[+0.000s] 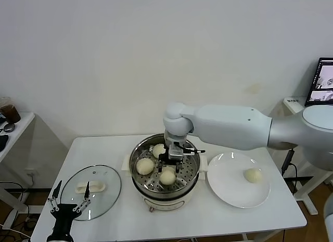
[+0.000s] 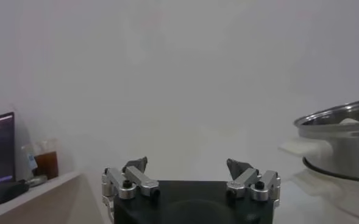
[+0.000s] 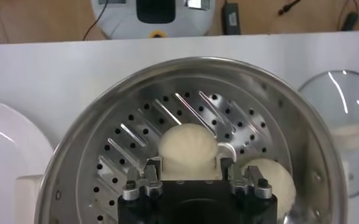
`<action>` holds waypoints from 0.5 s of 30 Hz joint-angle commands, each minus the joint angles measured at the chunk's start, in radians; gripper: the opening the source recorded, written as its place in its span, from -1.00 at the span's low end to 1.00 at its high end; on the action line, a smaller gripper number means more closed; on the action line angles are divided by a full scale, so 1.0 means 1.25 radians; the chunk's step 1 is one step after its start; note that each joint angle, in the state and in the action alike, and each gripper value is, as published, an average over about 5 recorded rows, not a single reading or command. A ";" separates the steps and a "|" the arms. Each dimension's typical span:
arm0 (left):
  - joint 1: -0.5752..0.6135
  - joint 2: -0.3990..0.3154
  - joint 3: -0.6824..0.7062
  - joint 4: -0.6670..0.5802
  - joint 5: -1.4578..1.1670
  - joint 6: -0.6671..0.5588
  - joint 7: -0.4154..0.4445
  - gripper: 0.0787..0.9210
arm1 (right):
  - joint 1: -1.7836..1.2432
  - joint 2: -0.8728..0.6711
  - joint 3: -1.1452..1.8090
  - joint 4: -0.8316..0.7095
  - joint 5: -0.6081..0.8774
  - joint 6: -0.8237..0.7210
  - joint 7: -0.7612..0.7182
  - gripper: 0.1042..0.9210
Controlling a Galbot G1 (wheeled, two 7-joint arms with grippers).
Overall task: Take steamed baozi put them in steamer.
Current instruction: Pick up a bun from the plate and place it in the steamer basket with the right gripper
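- Right gripper (image 1: 171, 160) down inside the steamer (image 1: 139, 148), fingers opening on either side of a bun (image 3: 188, 151), low over the holed bottom near the pot's middle.
- Risk: opening too early or too high, so the bun drops and rolls; smooth round shape on shiny metal, nothing to stop it but the wall.
- Risk: bun sticking to a finger (image 3: 150, 168) on release and lifting out again; soft dough likely tacky, judging by its look.
- Risk: squeezing too hard, denting the bun; looks soft and puffy.
- Risk: knocking the neighbours on the way out; a second bun (image 3: 269, 178) sits just beside the one between the fingers, touching or almost, cannot tell which.
- Risk: wrist catching the steel rim when rising; arm reaches in from the right over the edge.
- Head view: three buns in the steamer, one left (image 1: 145, 166), one far (image 1: 158, 150), one near the middle at the gripper.
- Fourth bun (image 1: 253, 175) alone on the white plate (image 1: 223, 187), right of the steamer, not yet moved.
- Buns pale cream, round, smooth, small against the pot.
- Steamer shiny steel, on a white base, centre of the table (image 1: 208, 224).
- Glass lid (image 1: 106, 192) flat on the table, left of the steamer.
- Left gripper (image 1: 69, 198) parked at near left, by the lid, fingers apart, holding nothing.
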 commanded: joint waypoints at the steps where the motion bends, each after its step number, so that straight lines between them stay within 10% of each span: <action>1: 0.000 0.000 0.000 0.001 0.000 0.000 0.000 0.77 | -0.001 0.006 -0.004 -0.004 -0.005 0.035 0.007 0.34; 8: -0.001 0.001 -0.002 0.001 -0.001 -0.001 -0.001 0.77 | 0.044 -0.046 0.047 -0.006 0.024 -0.005 -0.029 0.72; 15: -0.011 0.005 0.002 0.002 -0.001 0.003 0.000 0.77 | 0.129 -0.219 0.058 0.027 0.132 -0.295 -0.067 0.76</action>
